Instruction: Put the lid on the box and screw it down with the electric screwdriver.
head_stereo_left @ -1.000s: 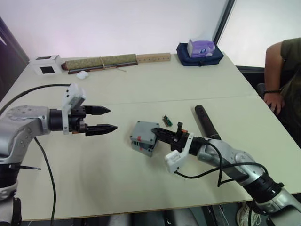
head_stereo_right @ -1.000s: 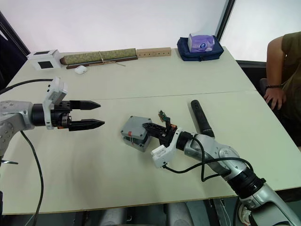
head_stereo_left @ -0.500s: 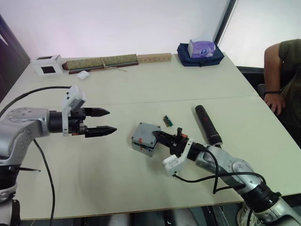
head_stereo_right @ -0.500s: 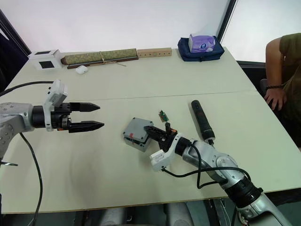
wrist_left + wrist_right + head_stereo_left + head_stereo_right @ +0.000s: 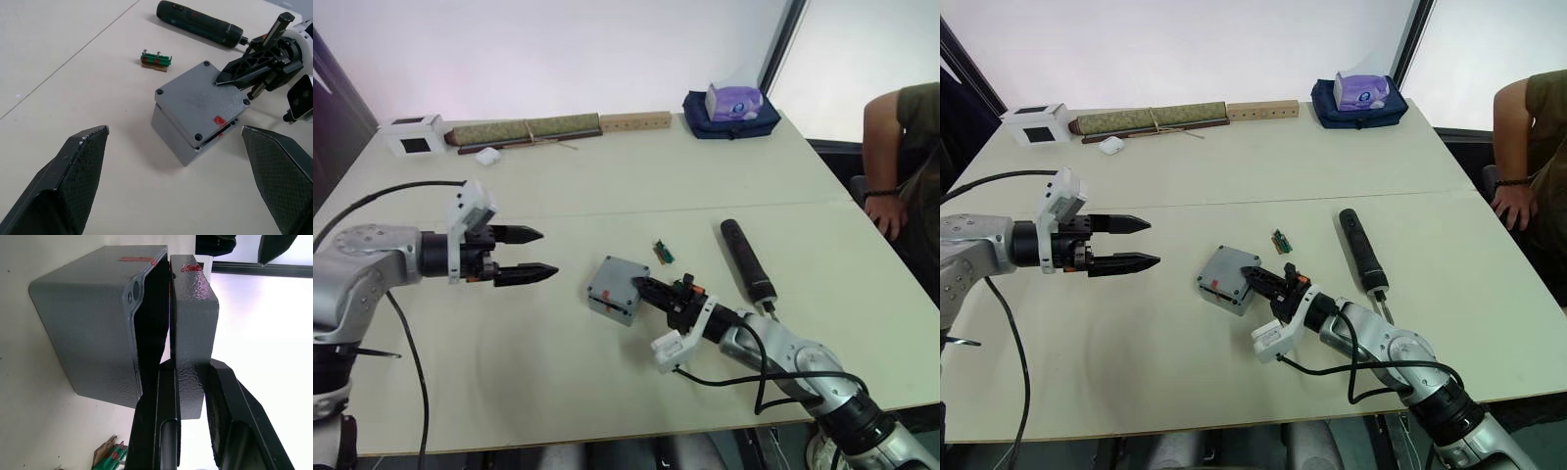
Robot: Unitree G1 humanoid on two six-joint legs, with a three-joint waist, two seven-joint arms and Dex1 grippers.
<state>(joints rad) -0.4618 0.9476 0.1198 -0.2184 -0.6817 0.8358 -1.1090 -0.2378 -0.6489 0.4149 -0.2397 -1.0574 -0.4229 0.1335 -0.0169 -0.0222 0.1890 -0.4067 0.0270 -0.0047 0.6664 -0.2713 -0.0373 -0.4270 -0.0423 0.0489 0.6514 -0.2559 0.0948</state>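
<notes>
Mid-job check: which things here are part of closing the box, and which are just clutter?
For the job: lid, held by right gripper; box; electric screwdriver; green block holding the screws.
Clutter: white carton, long roll, wooden block, tissue pack.

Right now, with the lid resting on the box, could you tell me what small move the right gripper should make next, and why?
Probably lower the pinched edge of the lid until it sits flush, then let go. The right gripper is shut on that edge, and a dark gap shows between it and the box on that side. The screwdriver lies untouched on the table.
</notes>
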